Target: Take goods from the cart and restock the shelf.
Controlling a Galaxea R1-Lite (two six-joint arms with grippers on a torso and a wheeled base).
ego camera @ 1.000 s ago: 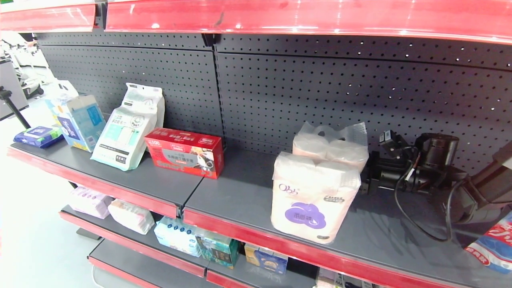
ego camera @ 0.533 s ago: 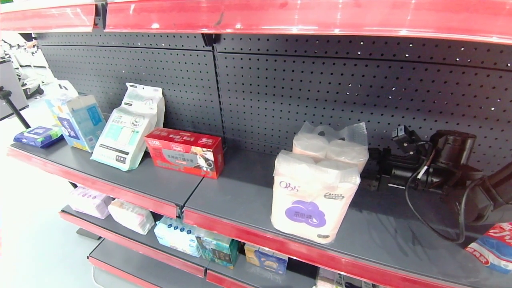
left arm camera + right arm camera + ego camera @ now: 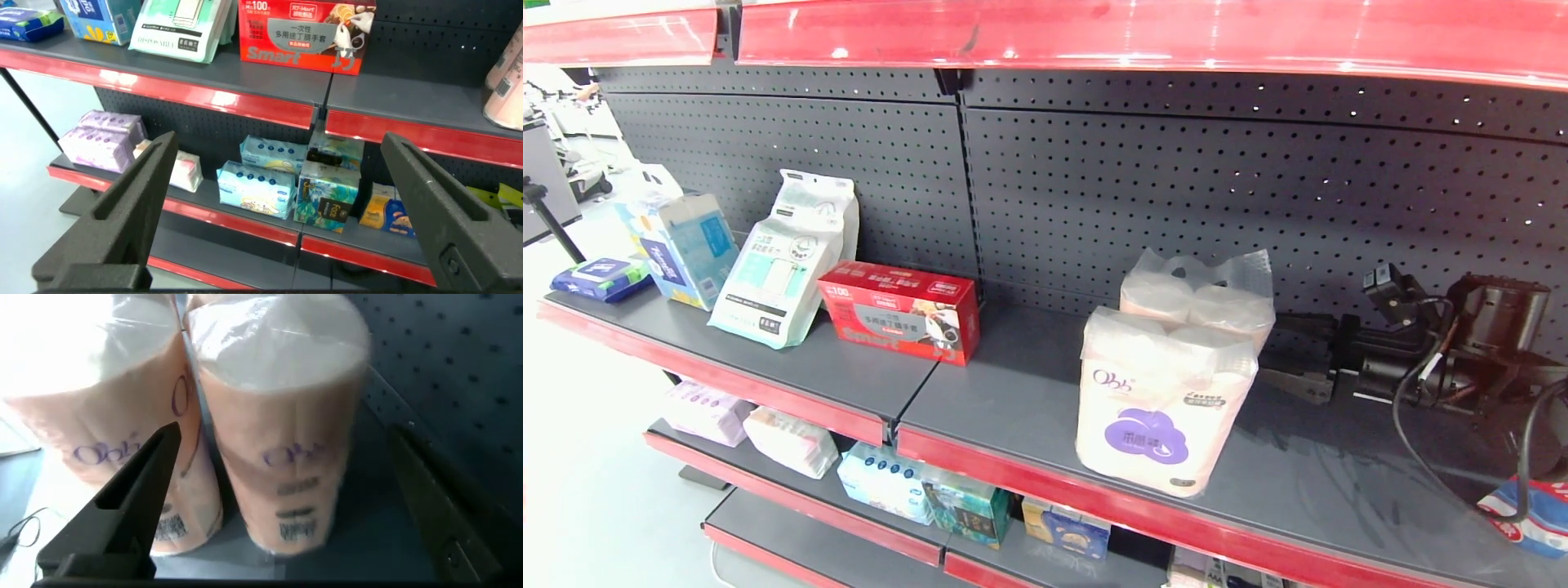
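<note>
Two clear-wrapped packs of toilet rolls stand on the grey shelf (image 3: 1013, 359), a front pack (image 3: 1160, 400) with a purple label at the red edge and a rear pack (image 3: 1201, 298) against the pegboard. My right gripper (image 3: 1290, 353) hovers open just right of the rear pack, a small gap apart, with nothing between its fingers. In the right wrist view the rear pack's peach rolls (image 3: 278, 457) stand close ahead of the open right gripper (image 3: 282, 433). My left gripper (image 3: 278, 143) is open and empty, held low in front of the lower shelves.
A red box (image 3: 898, 310), a white pouch (image 3: 784, 261), a blue tissue box (image 3: 690, 245) and a flat blue pack (image 3: 600, 278) stand further left on the shelf. A blue-and-red pack (image 3: 1531, 514) lies at the lower right. Lower shelves (image 3: 278, 175) hold several goods.
My right arm has drawn back to the right, and its open fingers have come out from beside the rear toilet-roll pack. Both packs stay in place.
</note>
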